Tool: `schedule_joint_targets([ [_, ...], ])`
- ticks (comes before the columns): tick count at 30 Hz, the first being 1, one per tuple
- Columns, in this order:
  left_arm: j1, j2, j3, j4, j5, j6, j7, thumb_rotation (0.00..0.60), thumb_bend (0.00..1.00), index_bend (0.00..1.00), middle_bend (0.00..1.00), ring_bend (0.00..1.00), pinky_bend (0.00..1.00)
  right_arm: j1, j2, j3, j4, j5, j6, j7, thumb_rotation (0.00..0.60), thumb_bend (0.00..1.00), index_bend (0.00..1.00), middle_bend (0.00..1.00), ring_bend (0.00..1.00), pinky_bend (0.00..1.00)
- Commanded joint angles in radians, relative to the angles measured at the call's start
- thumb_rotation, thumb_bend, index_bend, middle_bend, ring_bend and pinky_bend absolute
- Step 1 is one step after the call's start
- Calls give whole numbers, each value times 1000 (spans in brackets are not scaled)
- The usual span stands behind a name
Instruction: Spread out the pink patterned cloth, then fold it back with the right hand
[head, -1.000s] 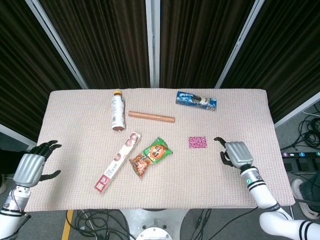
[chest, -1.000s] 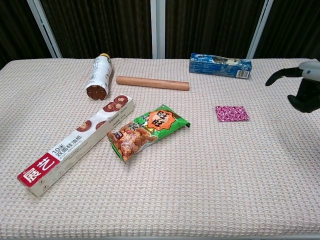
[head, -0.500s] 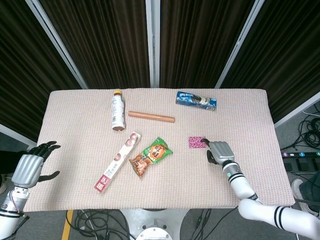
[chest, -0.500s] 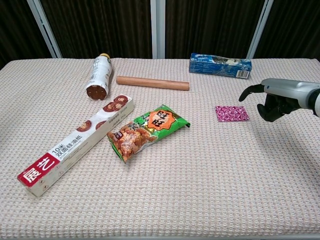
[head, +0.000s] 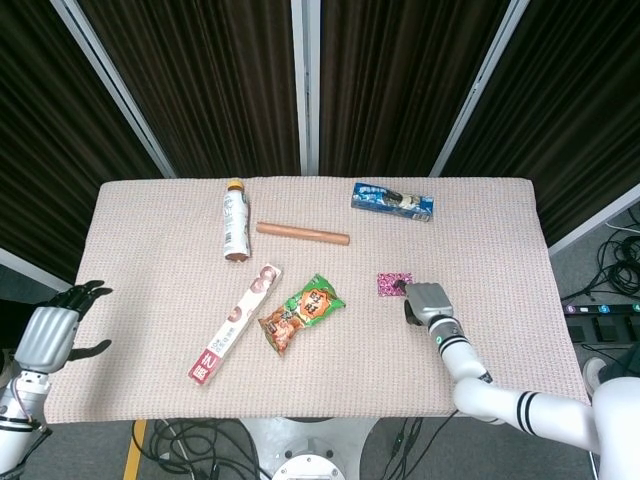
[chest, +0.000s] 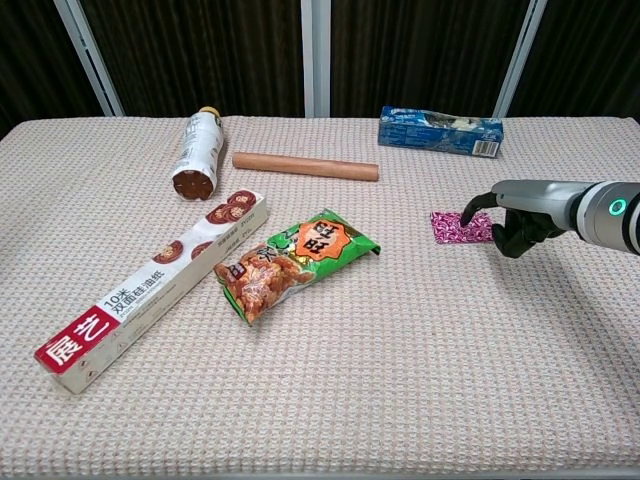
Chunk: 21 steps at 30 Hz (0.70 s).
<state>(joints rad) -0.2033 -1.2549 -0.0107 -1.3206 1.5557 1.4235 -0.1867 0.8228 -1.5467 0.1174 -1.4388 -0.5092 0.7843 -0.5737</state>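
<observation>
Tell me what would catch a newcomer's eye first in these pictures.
Probably the right hand, reaching over the right side of the table to the edge of the small folded pink patterned cloth. Next, the bright green and orange snack bag near the table's middle, with the long box to its left.

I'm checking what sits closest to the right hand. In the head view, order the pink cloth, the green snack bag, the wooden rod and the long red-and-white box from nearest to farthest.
From the right hand:
1. Pink cloth, at its fingertips.
2. Green snack bag, to its left, mid-table.
3. Wooden rod, farther back and left.
4. Long red-and-white box, farthest left.
</observation>
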Motion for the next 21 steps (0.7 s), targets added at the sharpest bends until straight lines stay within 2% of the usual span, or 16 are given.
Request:
schedule_joint_targets([
  [1, -2, -1, -2, 3, -1, -2, -4, 600, 34, 286, 287, 237, 335, 14, -10, -8, 10, 8, -3, -7, 600, 757, 176, 1000, 1000, 1000],
  [14, -3, -5, -3, 24, -6, -9, -27, 600, 34, 286, 287, 237, 335, 70, -47, -31, 60, 58, -16, -23, 600, 758, 169, 1000, 1000, 1000],
  [21, -6, -5, -4, 34, -9, -17, -34, 600, 34, 286, 287, 237, 335, 89, -54, -60, 82, 97, -28, -41, 600, 758, 166, 1000, 1000, 1000],
])
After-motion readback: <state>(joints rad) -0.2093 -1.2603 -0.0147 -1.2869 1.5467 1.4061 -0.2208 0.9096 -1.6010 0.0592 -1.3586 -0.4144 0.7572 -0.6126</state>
